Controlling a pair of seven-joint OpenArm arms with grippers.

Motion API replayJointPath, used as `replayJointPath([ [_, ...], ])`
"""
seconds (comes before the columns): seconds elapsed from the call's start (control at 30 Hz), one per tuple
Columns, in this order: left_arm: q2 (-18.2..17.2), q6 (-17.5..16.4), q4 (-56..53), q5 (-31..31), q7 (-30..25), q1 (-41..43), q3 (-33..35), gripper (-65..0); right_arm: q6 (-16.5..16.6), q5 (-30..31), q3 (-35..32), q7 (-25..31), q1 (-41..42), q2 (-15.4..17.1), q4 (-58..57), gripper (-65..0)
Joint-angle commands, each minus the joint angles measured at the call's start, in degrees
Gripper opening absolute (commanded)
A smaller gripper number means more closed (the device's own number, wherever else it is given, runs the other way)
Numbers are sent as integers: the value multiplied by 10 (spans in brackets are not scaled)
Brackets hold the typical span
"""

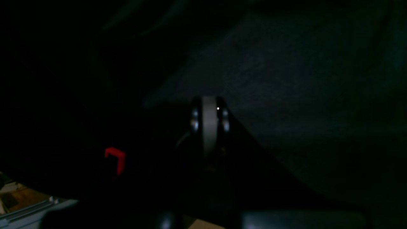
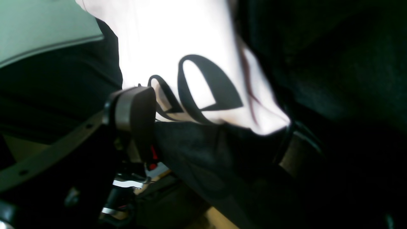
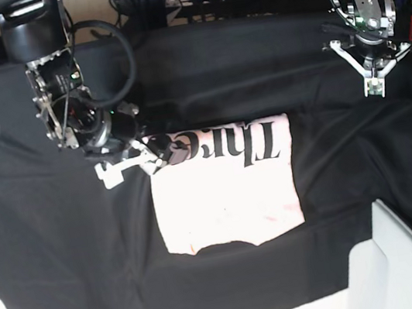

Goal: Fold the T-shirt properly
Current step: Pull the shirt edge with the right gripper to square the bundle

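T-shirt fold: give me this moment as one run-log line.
T-shirt: folded rectangle, lettering up, flat on black table cloth | right tool: open at shirt's corner | left tool: shut, off the shirt, holding nothing

dim wrist views, blown-out glare

The T-shirt (image 3: pixel 227 190) is lying folded into a pale pink rectangle at the middle of the base view on the black cloth, its black "Three" lettering showing upside down along the upper edge.
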Motion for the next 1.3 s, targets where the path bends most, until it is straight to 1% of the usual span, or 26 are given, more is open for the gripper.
replayJointPath([
  [0.0, -6, 5, 9, 3, -7, -1, -3, -647, -26, -26, -6, 1, 7, -1, -5, -177],
  [0.27, -15, 5, 8, 3, -7, 0, -3, -647, -24, -26, -5, 12, 36, -1, -32, -183],
  [0.3, -15, 5, 8, 3, -7, 0, -3, -647, -24, -26, -5, 12, 37, -2, -32, -192],
  [0.33, -15, 5, 8, 3, -7, 0, -3, -647, -24, -25, -5, 12, 42, -2, -32, -216],
  [0.37, -15, 5, 8, 3, -7, 0, -3, -647, -24, -25, -5, 12, 44, -2, -32, -257],
  [0.4, -15, 5, 8, 3, -7, 1, -3, -647, -24, -25, -5, 12, 46, -2, -33, -321],
  [0.5, -15, 5, 8, 3, -7, 1, -3, -647, -24, -23, -2, 11, 48, -2, -33, -561],
  [0.53, -15, 5, 8, 3, -7, 1, -3, -647, -24, -23, -2, 11, 48, -2, -33, -621],
  [0.57, -15, 5, 8, 3, -7, 0, -3, -647, -24, -23, -2, 9, 48, -2, -33, -650],
  [0.67, -15, 5, 8, 3, -7, 0, -3, -647, -24, -23, -2, 7, 44, -2, -28, -649],
  [0.77, -15, 5, 8, 3, -7, 0, -3, -647, -24, -23, -1, -11, 35, -1, -23, -649],
  [0.93, -15, 5, 8, 3, -7, -1, -3, -647, -30, -23, -2, -18, 3, 0, 50, -649],
  [1.07, -15, 5, 8, 3, -7, -1, -3, -647, -62, -23, -1, -38, -14, 1, 81, -649],
  [1.27, -15, 5, 8, 3, -7, -1, -3, -647, -63, -23, -1, -40, -55, 3, 136, -649],
])
